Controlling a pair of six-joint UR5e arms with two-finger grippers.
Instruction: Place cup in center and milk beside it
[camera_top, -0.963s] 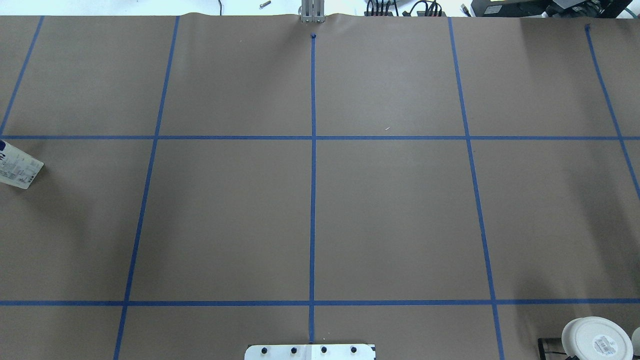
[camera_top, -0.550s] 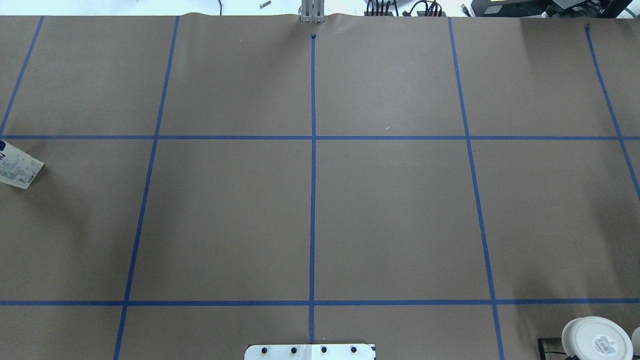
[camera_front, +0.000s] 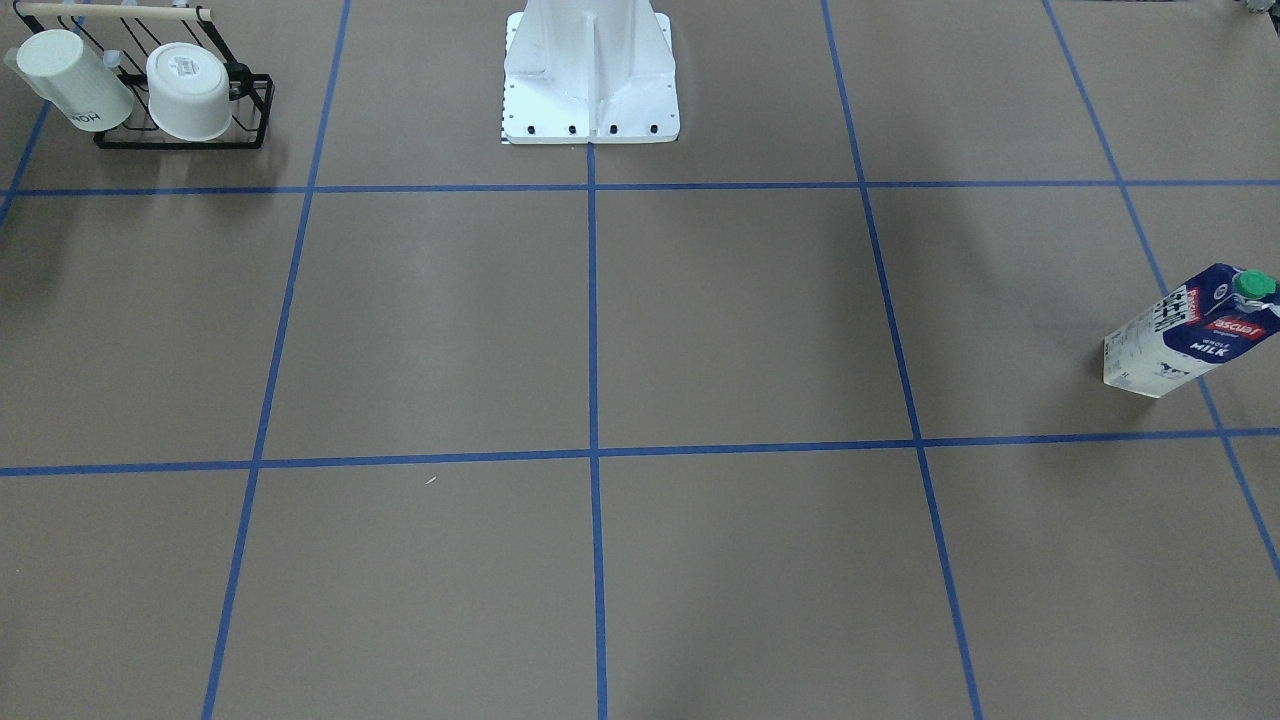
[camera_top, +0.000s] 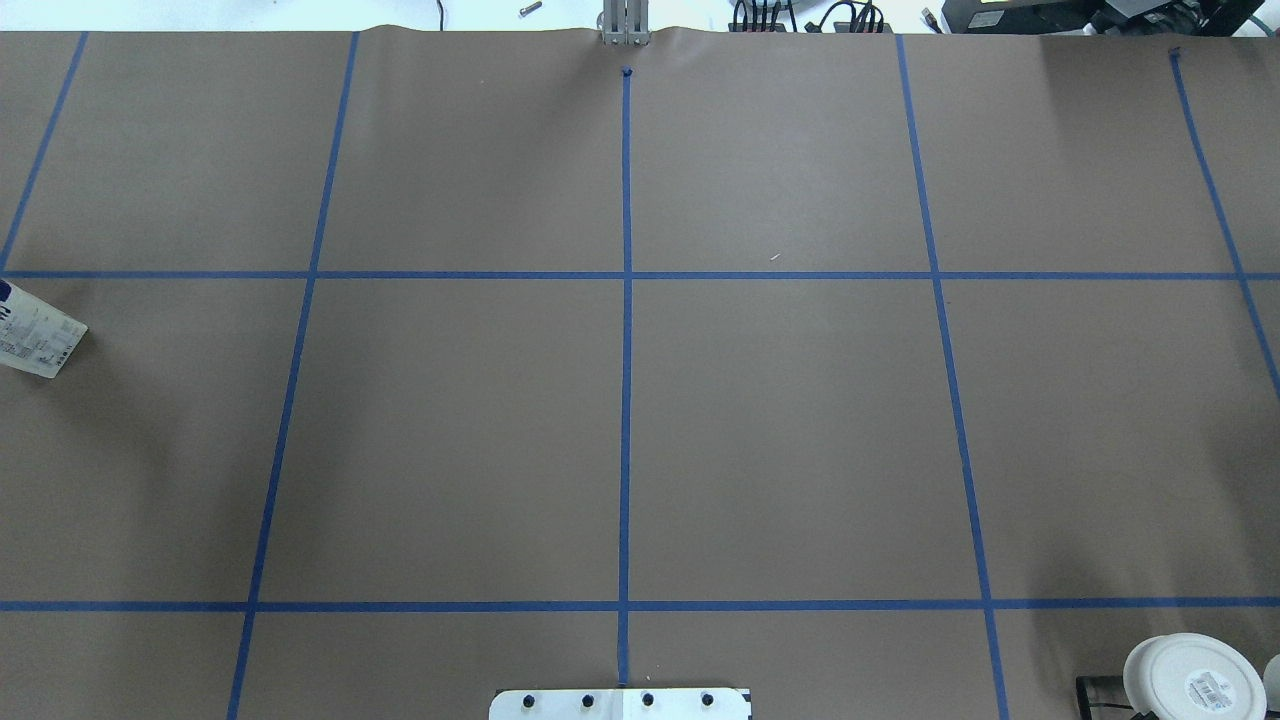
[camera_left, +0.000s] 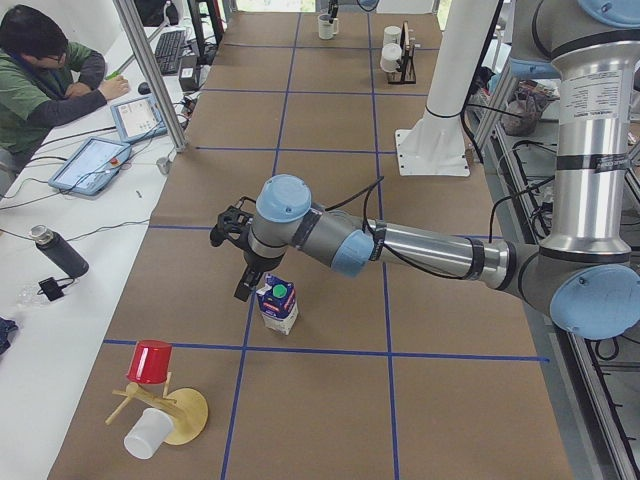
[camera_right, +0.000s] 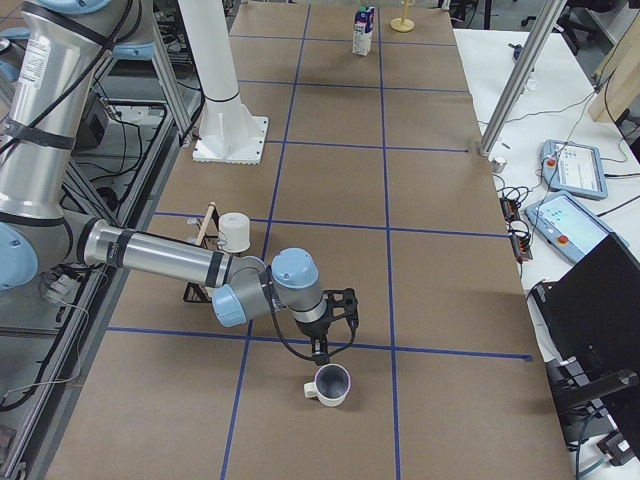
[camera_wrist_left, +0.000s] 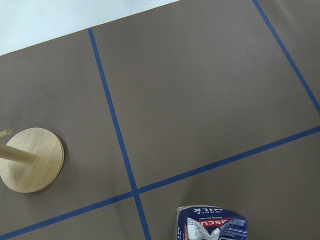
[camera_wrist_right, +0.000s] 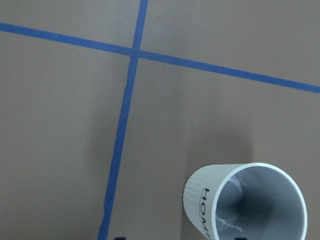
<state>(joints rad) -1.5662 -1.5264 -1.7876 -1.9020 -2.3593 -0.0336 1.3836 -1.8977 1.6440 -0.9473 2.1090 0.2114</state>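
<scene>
The milk (camera_front: 1190, 335) stands upright at the table's end on my left; it also shows in the overhead view (camera_top: 35, 335) and the left wrist view (camera_wrist_left: 212, 224). My left gripper (camera_left: 243, 292) hangs just beside the carton (camera_left: 278, 305); it is open. The cup (camera_right: 329, 384), a pale mug with a small handle, stands at the other end. My right gripper (camera_right: 322, 352) hovers just above it, state unclear. The right wrist view shows the cup (camera_wrist_right: 245, 202) with dark lettering. The center (camera_top: 626, 440) is bare.
A black wire rack (camera_front: 250, 120) holds two white cups (camera_front: 188, 92) near the robot base (camera_front: 590, 70). A wooden mug tree (camera_left: 185, 415) with a red cup (camera_left: 150, 362) stands past the milk; its base shows in the left wrist view (camera_wrist_left: 31, 159). An operator (camera_left: 40, 80) sits at the side.
</scene>
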